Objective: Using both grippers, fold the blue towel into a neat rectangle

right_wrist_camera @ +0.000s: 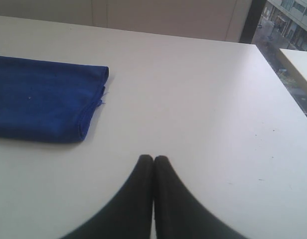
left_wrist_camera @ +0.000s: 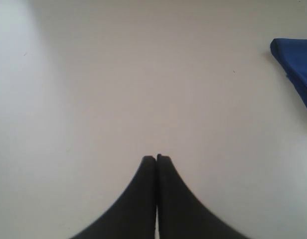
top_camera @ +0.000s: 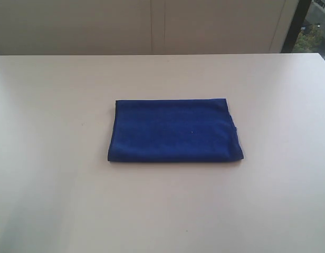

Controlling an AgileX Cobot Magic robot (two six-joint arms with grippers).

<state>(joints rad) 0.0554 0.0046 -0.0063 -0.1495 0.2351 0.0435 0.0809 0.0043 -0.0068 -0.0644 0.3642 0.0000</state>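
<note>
Towel [top_camera: 174,130] folded on desk [top_camera: 57,184], both pincers clenched

The blue towel lies near the middle of the white desk as a flat, folded rectangle. Its layered edges stack up at the right end in the exterior view, where a loose thread [right_wrist_camera: 101,102] sticks out by one corner. The left pincer [left_wrist_camera: 156,158] is over bare desk, jaws pressed together on nothing, with one towel corner well apart from it. The right pincer [right_wrist_camera: 153,159] is likewise clenched and empty, near the towel's layered end but not touching it.
</note>
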